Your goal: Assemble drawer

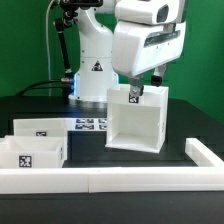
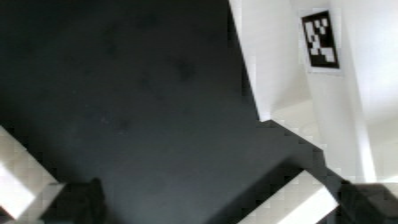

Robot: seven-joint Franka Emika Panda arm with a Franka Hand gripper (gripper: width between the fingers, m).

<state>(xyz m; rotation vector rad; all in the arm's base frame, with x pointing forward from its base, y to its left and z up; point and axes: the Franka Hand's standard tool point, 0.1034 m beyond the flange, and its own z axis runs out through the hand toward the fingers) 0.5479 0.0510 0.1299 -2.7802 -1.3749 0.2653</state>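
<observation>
Gripper (image 1: 138,86), exterior view: it hangs from the white arm (image 1: 145,40) with the fingertips low at the top edge of the casing. From this side I can see that the fingers stand wide apart.
Casing (image 1: 135,120): the white open-fronted cube of the drawer stands upright on the black table (image 1: 175,150), directly under the fingers. A square tag (image 1: 133,96) on its upper edge is just below the fingertips.
Rear tray (image 1: 40,128): shallow and open on top, well apart from the fingers, toward the exterior view's left.
Front tray (image 1: 30,152): same kind, close in front of the rear tray and farther from the fingers.
Marker board (image 1: 90,124): flat on the table between the rear tray and the casing, lower than the fingers.
Border wall (image 1: 110,180): long, low and white, along the near edge, far below the fingers.
Gripper (image 2: 187,205), wrist view: two dark fingers (image 2: 75,200) are spread wide, with bare table (image 2: 143,100) and part of a white block between them. They hold nothing.
Casing (image 2: 338,120): a white wall with a tag (image 2: 320,40) is just outside one finger. I cannot tell if it touches.
White strip (image 2: 15,165): outside the other finger. What it is cannot be told.
</observation>
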